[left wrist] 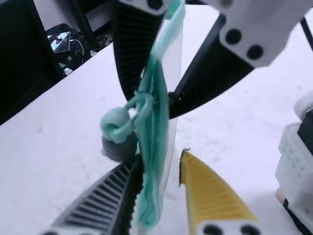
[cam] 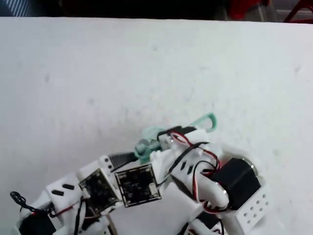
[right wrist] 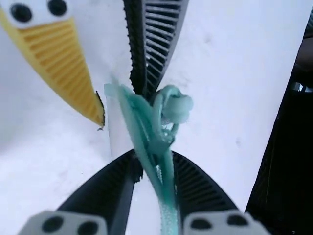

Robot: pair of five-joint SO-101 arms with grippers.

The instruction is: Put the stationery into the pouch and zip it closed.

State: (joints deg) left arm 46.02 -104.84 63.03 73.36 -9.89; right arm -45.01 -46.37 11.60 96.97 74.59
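White desk (cam: pixel 98 73) lies beneath the upright pouch (left wrist: pixel 152 147), its teal zip (right wrist: pixel 146 142) clamped in the closed right pincer (right wrist: pixel 149 164) while the left pincer (left wrist: pixel 162 159) straddles it agape, so a hard tug would likely slip it free.

We see a white, faintly speckled counter (cam: pixel 98 63) under even, diffuse light. Past its far edge the room goes dark, with a red frame (cam: pixel 247 7) there. Off one side we get black furniture (left wrist: pixel 19 63) and a tangle of cables (left wrist: pixel 73 46).

White arms (cam: pixel 244 208), red cables (cam: pixel 211 159), ribbed black jaws, probably circuit boards (cam: pixel 138 185)
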